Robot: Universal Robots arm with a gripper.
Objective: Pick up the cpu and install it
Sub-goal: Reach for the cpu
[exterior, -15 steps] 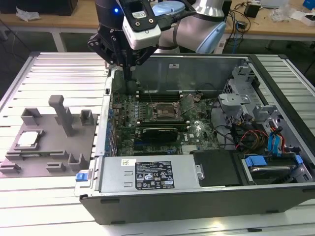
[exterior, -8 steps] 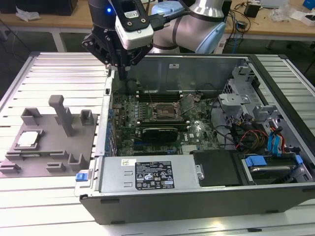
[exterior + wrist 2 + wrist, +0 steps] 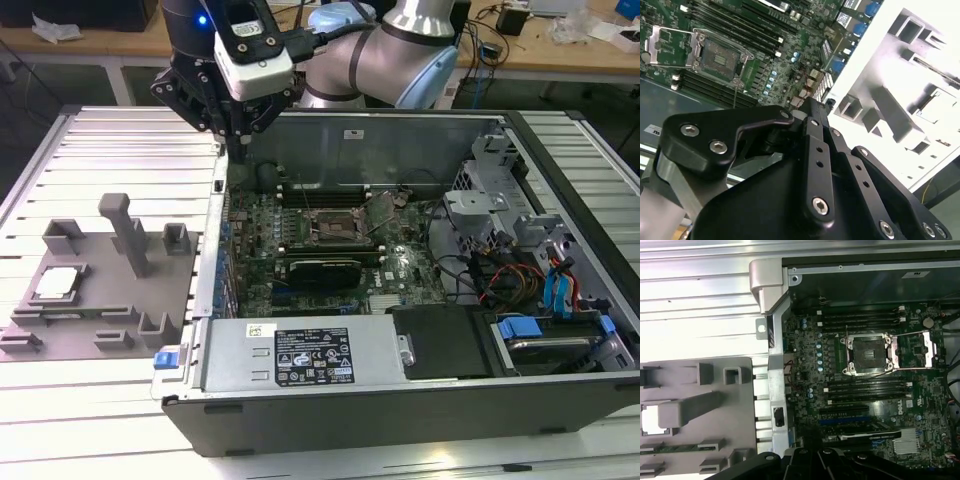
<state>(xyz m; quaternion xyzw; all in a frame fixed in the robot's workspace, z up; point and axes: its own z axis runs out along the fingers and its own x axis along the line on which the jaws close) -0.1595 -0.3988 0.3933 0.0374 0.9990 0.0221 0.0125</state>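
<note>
**Open computer case, tray and arm: items from the front edge backward**

1. Power supply (image 3: pixel 300 355): grey metal box with a white label, lying along the near wall of the open computer case (image 3: pixel 400 425).
2. Drive bay (image 3: pixel 545 335): beside the power supply on the exterior view's right, with blue clips and coloured cables.
3. Grey moulded tray (image 3: pixel 110 310): lies on the slatted metal table (image 3: pixel 120 150) outside the case, on the exterior view's left, and carries several upright posts.
4. The cpu (image 3: pixel 57 283): a pale silvery square lying flat in a recess at the tray's left end, well apart from the gripper.
5. Motherboard (image 3: pixel 330 250): green, on the case floor. Its dark socket (image 3: pixel 335 228) sits near the middle, uncovered, with the metal frame swung open just beside it.
6. Gripper (image 3: pixel 238 140): black, pointing down, hanging above the case's far corner on the exterior view's left. Its jaws are pressed together, with nothing between them.
7. Arm (image 3: pixel 400 50): silver and pale blue, behind the case's far wall.
8. Wooden workbenches (image 3: pixel 570 50): at the back, cluttered.
</note>
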